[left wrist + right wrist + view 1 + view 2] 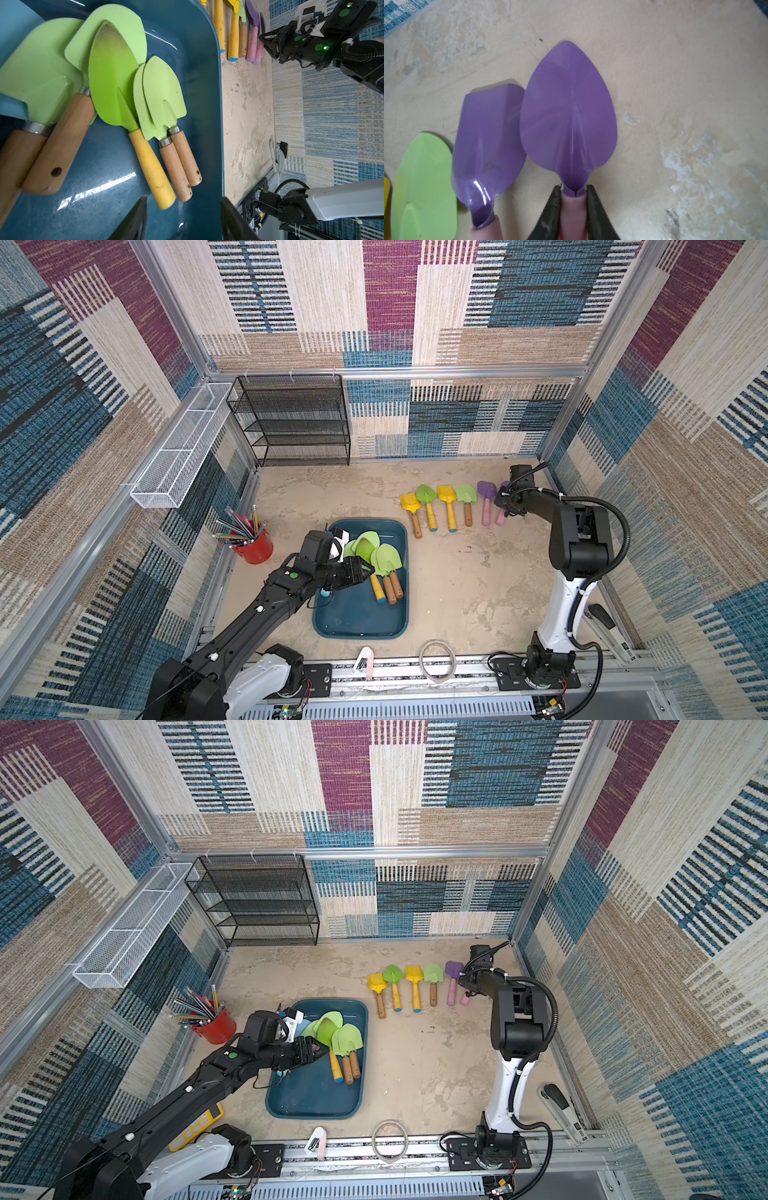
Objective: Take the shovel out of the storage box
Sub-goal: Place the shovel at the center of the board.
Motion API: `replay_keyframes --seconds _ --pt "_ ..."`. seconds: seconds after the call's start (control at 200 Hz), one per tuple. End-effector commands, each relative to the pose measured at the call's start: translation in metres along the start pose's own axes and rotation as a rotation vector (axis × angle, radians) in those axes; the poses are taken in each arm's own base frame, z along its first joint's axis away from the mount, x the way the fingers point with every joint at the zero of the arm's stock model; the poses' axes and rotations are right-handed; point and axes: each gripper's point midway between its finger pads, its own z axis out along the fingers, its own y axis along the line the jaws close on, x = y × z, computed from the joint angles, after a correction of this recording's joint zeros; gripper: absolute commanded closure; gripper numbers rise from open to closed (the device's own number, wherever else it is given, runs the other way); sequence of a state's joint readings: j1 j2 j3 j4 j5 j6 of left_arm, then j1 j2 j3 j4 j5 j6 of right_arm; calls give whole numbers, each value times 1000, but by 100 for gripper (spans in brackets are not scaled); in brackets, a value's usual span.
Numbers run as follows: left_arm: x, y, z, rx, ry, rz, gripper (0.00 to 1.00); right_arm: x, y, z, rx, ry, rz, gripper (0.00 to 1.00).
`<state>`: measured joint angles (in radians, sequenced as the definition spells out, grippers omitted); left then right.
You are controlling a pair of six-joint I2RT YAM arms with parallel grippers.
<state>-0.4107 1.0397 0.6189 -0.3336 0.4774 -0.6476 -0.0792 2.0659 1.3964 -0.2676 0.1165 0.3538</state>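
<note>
The storage box point(357, 614) point(307, 1094) point(93, 166), a dark teal tub, lies on the table's left half. In it several green shovels point(386, 560) point(347, 1040) point(114, 83) overlap, their wooden and yellow handles pointing to the front. My left gripper point(368, 570) point(322, 1050) point(184, 199) hovers open over the box near the handle ends, nothing between its fingers. At the far right end of a row of shovels point(449, 506) on the table, my right gripper point(503, 502) point(467, 986) point(574, 193) is shut on the pink handle of a purple shovel point(569, 116).
A second purple shovel point(488, 141) lies right beside the held one. A red cup of pencils point(253, 545) stands left of the box. A black mesh rack point(295, 423) and a white wire basket point(183, 448) line the back left. A tape ring point(436, 659) lies in front.
</note>
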Motion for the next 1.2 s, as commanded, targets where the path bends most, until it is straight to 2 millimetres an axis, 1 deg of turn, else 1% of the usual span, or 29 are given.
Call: replay_keyframes --seconds 0.0,0.165,0.235,0.386,0.476,0.561,0.631,0.666,0.776,0.942,1.072,1.197 --pt "0 0 -1 -9 4 31 41 -2 -2 2 14 -4 -6 72" --pt "-1 2 0 -22 3 25 40 -3 -1 -3 5 -7 -6 66" --pt "-2 2 1 -27 5 28 40 -5 1 -9 -5 -16 -5 59" --pt "-4 1 3 -48 9 36 40 -13 2 -33 -31 -55 14 49" --pt "-5 -1 4 -63 7 47 40 -16 4 -50 -48 -74 25 47" --pt "-7 -2 5 -88 -4 58 40 -13 4 -70 -78 -99 45 46" --pt "-7 -2 9 -104 5 60 41 -8 10 -90 -121 -123 51 46" --pt "-6 -3 11 -111 12 64 41 -2 14 -99 -144 -126 46 46" --pt "-6 -6 20 -146 34 78 45 16 41 -125 -254 -131 10 46" --pt "-4 -5 31 -201 59 83 48 51 78 -162 -388 -118 -70 46" --pt "2 -10 43 -222 99 89 50 65 90 -189 -467 -127 -94 46" --pt "11 -12 58 -233 135 70 50 73 95 -207 -507 -136 -115 46"
